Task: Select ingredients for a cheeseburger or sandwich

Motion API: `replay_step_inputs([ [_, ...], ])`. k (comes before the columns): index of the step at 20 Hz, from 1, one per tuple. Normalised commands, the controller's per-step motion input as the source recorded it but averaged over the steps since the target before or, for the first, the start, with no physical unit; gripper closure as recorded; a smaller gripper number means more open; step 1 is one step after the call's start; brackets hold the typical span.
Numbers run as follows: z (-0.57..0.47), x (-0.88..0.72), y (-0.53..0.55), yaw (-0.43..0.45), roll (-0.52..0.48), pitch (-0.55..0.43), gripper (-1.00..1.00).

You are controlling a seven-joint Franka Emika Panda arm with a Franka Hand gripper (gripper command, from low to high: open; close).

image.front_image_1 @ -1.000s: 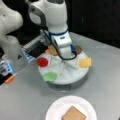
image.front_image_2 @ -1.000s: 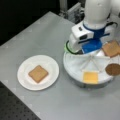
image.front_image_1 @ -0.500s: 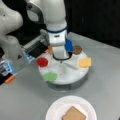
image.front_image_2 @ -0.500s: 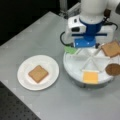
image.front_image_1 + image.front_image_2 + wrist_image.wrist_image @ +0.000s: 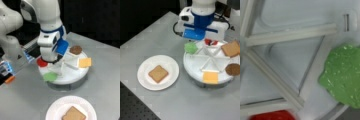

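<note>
Claw (image 5: 53, 61) over divided tray (image 5: 195, 72), between green piece (image 5: 190, 47) and red piece (image 5: 210, 42); open or closed: cannot tell. Bread slice (image 5: 158, 73) on plate (image 5: 143, 80).

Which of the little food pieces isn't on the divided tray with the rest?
The bread slice lying alone on the white plate. The green piece, red piece, yellow square, brown disc and second bread slice sit in the divided tray.

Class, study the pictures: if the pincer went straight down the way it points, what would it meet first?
Probably the divided white tray, between the green piece and the red piece. The fingers are hidden, so depth is uncertain.
</note>
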Motion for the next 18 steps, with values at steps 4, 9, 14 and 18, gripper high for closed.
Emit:
replay_step_inputs([
  [4, 0.10, 0.06, -0.20, -0.386, 0.285, 0.117, -1.00],
  [9, 0.09, 0.08, -0.20, -0.314, 0.377, 0.128, -1.00],
  [14, 0.10, 0.08, -0.24, -0.164, 0.450, 0.152, -1.00],
  [18, 0.04, 0.12, -0.22, -0.068, 0.466, 0.106, -1.00],
])
